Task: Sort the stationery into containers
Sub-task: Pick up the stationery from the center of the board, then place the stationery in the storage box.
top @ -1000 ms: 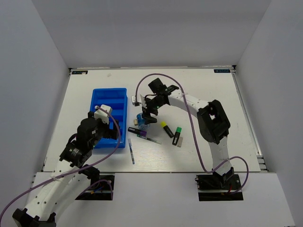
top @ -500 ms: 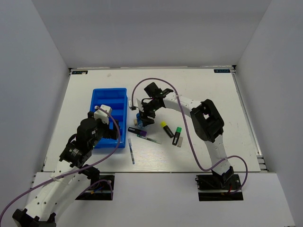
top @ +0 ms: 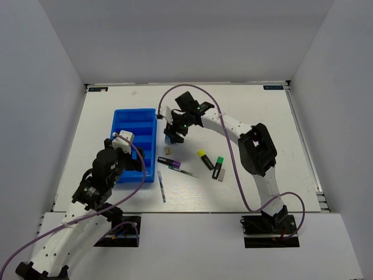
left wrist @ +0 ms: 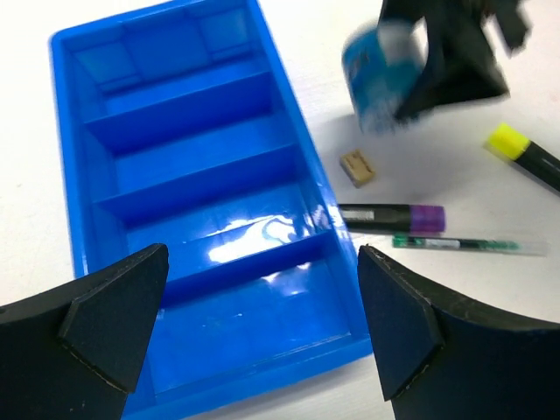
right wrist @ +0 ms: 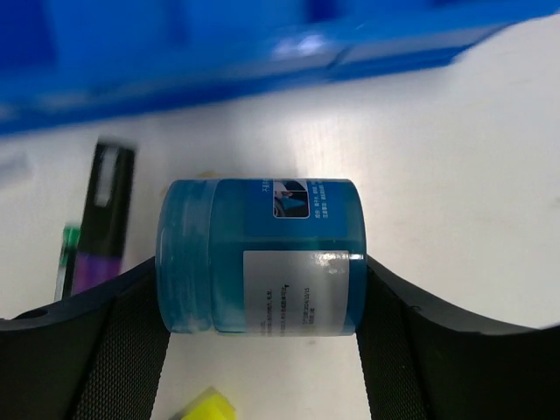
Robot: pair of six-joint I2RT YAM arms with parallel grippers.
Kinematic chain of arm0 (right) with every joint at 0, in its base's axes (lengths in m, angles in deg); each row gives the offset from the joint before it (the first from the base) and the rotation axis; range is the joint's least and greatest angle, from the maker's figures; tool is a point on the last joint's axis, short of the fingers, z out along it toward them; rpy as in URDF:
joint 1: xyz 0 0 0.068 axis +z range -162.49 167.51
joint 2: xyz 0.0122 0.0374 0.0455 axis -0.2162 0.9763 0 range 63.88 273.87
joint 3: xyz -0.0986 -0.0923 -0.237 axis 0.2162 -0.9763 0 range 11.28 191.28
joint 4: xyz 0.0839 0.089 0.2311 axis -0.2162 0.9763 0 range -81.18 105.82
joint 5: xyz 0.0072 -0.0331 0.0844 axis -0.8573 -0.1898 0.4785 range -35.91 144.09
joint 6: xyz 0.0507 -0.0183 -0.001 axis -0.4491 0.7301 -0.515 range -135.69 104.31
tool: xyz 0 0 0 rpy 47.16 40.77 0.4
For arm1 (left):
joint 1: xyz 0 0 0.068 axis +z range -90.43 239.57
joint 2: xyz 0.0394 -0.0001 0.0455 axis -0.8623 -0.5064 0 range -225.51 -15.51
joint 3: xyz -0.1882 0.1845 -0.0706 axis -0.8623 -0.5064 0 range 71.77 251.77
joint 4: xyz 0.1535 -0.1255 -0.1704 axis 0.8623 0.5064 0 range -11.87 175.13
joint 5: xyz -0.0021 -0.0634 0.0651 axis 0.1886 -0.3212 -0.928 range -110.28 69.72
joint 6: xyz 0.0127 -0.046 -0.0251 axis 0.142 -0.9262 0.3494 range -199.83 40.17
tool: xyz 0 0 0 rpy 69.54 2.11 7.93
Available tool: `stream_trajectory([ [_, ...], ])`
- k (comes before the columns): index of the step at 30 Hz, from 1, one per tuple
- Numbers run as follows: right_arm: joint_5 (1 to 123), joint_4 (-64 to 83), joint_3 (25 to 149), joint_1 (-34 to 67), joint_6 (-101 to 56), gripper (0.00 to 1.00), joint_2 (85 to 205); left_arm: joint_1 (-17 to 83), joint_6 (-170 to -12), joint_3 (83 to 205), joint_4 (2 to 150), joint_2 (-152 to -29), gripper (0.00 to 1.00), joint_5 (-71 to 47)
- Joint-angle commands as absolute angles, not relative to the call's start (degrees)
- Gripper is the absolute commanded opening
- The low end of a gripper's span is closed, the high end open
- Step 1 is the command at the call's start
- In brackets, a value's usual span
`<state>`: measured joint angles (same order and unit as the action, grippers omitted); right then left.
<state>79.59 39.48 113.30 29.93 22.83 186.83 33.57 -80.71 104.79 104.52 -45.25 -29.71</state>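
Stationery sorting looks barely started: the bright blue compartmented plastic tray (left wrist: 219,254) holds nothing. Right gripper (top: 173,133) pinches the small blue round pot (right wrist: 262,254) just beside the tray. Black highlighters (top: 205,159) and thin pens (left wrist: 455,244) lie on the white table (top: 256,116). Left gripper (left wrist: 262,324) is spread above the tray.

Bright, even light falls from above in the overhead view. The white table (top: 256,116) looks almost washed out, shadows on it are faint and soft-edged, and the white enclosure walls (top: 46,87) shade to grey.

From the left wrist, a white glare patch sits on the glossy floor of the bright blue rectangular plastic tray (left wrist: 192,109). The small blue round pot with a white label (left wrist: 385,74) is smeared by blur, and the right gripper shows its black fingers (left wrist: 105,332) as soft dark shapes.

From the right wrist the pot is sharp, with a small highlight on its label. The tray and the purple-tipped black marker (right wrist: 105,227) behind it are out of focus.
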Motion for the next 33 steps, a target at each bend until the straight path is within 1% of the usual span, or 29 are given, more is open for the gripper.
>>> stream_trajectory([
  [1,68.62,30.63,123.33,30.32,3.44,0.0,183.66,33.73,-81.32,103.33,101.95,-42.24,1.0,-35.12],
  [3,60.99,29.04,128.06,30.49,-7.38,0.0,185.15,33.47,-81.41,102.36,101.07,-41.27,1.0,-38.37],
  [6,55.07,26.67,132.13,31.02,-17.08,0.0,187.36,33.73,-81.58,101.75,100.36,-39.6,1.0,-41.1],
  [9,54.36,24.21,135.73,31.63,-24.46,0.0,189.29,33.73,-81.5,101.66,100.28,-38.89,1.0,-42.07],
  [10,54.53,22.55,136.87,31.72,-30.57,0.0,190.17,33.65,-81.41,101.57,100.1,-38.63,1.0,-42.25],
  [11,54.62,22.53,137.32,31.81,-30.63,0.0,190.87,33.64,-81.41,101.65,100.01,-38.72,1.0,-42.34],
  [13,56.54,19.12,137.41,31.98,-37.37,0.0,191.66,33.73,-81.41,101.57,99.93,-38.45,1.0,-42.78],
  [16,57.69,16.3,138.02,32.69,-42.92,0.0,194.21,33.73,-81.5,101.48,99.75,-38.19,1.0,-43.3],
  [19,56.73,15.41,141.97,33.83,-45.4,0.0,197.81,33.65,-81.23,101.39,99.84,-37.84,1.0,-44.0],
  [20,55.42,15.24,145.37,34.53,-45.48,0.0,199.47,33.73,-81.32,101.22,99.75,-37.49,1.0,-44.27],
  [23,52.44,13.22,147.77,35.59,-45.93,0.0,202.47,33.73,-81.15,100.96,99.31,-37.05,1.0,-44.79],
  [26,49.19,9.36,148.04,36.29,-45.75,0.0,204.32,33.73,-81.06,100.77,99.05,-36.34,1.0,-45.32],
  [28,48.03,9.52,148.57,36.47,-46.45,0.0,206.07,33.73,-81.06,100.69,98.87,-36.26,1.0,-45.41],
  [33,45.92,6.71,146.29,37.17,-48.65,0.0,206.43,33.73,-80.97,100.69,98.96,-36.17,1.0,-45.15],
])
